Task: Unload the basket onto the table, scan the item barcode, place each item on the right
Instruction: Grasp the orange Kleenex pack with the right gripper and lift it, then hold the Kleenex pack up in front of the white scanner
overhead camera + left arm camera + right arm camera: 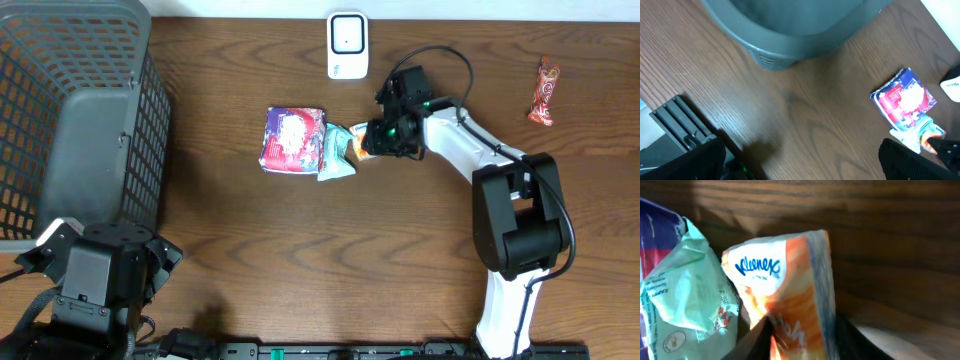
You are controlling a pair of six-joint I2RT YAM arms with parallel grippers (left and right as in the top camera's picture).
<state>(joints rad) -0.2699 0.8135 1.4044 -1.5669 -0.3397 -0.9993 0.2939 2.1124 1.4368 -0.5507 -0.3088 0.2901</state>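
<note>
At the far left a grey mesh basket (70, 110) stands on the wooden table (230, 240). Below it in the overhead view is the left gripper (100, 268); its wrist camera shows the two dark fingers (695, 160) spread wide at the frame's corners, with wood between them, the basket's rim above and packets by the right finger. Near the table's middle lies a crumpled purple-and-red packet (293, 140), and pressed against its right side is a mint-green packet (337, 153), wrinkled with small print. Just right of that, and touching it, is the Kleenex pack (790, 290), the thing being handled. It is a small soft tissue pack in glossy film, white at the top end with the blue Kleenex logo, running into orange swirls lower down, with a blue-grey band along its right edge. It sits near the centre of the table, below the scanner in the overhead view. Whether it rests on the wood or is slightly raised, I cannot tell. The right gripper (378, 140) reaches it from the right, and the wrist view shows a dark finger against each side of the pack's orange end, pinching it. Above it, at the table's far edge, stands the white scanner (347, 45), well apart from the pack. At the far right lies a red-wrapped candy bar (544, 92).
</note>
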